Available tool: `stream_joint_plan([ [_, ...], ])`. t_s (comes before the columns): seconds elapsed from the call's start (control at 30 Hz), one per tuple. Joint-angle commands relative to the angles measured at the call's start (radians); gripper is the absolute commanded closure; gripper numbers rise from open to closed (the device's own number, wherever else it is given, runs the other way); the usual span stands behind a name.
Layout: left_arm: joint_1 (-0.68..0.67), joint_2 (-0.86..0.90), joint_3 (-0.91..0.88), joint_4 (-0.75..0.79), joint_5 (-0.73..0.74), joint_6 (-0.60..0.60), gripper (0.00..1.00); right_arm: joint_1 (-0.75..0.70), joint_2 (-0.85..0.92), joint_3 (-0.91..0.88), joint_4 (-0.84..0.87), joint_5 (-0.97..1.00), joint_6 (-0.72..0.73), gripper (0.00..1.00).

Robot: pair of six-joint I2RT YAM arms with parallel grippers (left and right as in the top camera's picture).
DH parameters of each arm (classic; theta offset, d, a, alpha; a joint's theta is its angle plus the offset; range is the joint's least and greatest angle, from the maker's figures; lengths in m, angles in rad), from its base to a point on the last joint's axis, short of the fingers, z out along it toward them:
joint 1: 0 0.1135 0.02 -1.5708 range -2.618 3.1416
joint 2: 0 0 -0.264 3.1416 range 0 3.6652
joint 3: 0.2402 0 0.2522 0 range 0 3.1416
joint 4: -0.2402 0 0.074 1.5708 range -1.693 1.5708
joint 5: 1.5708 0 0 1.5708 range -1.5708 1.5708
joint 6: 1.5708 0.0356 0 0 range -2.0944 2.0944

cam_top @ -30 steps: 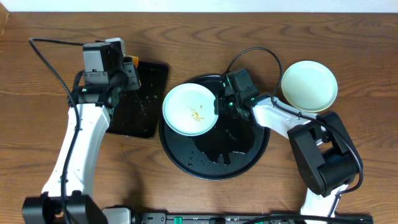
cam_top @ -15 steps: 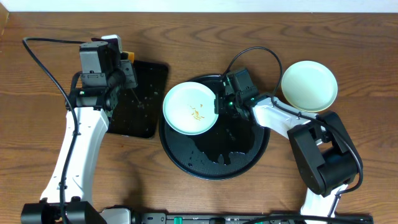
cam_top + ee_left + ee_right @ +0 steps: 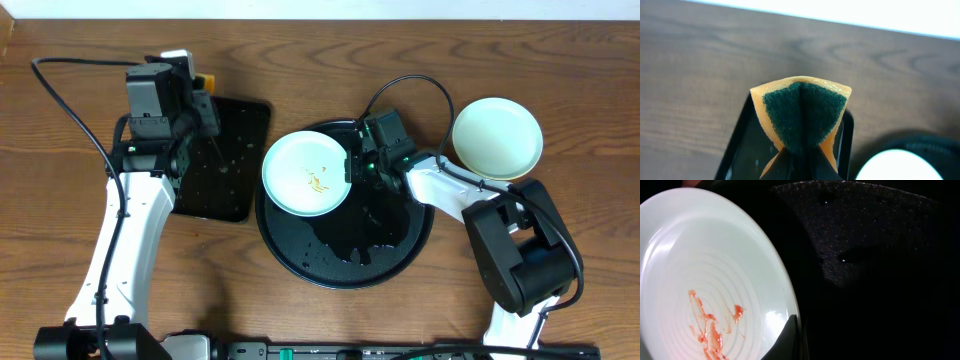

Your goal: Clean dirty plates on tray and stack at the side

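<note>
A pale mint-blue plate (image 3: 306, 174) with an orange-red sauce smear sits at the upper left of the round black tray (image 3: 345, 262). My right gripper (image 3: 352, 168) is shut on the plate's right rim; the right wrist view shows a finger (image 3: 790, 337) over the rim of the smeared plate (image 3: 710, 290). A clean pale plate (image 3: 497, 137) lies on the table to the right of the tray. My left gripper (image 3: 196, 97) is shut on an orange sponge with a green scrub face (image 3: 802, 112), held above the rectangular tray. A third plate is not in view.
A small rectangular black tray (image 3: 225, 160) lies left of the round tray, wet with droplets; it also shows in the left wrist view (image 3: 737, 160). Bare wooden table surrounds both trays. A white wall edge runs along the back.
My left arm has shifted slightly up and to the left with the sponge. The right arm and the plate have not moved.
</note>
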Motion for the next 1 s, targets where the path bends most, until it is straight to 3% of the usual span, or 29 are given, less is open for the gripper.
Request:
stream_joint_plan([
  [0.0,0.000,-0.014,0.026,0.050,-0.020,0.031,0.92,0.009,0.014,0.002,0.003,0.017,0.006,0.99],
  [0.37,0.000,-0.014,0.026,0.232,-0.170,0.055,0.92,0.009,0.014,0.002,0.003,0.018,0.006,0.99],
  [0.97,-0.001,-0.013,0.026,0.159,-0.176,0.041,0.92,0.008,0.008,0.002,-0.012,0.032,-0.019,0.99],
])
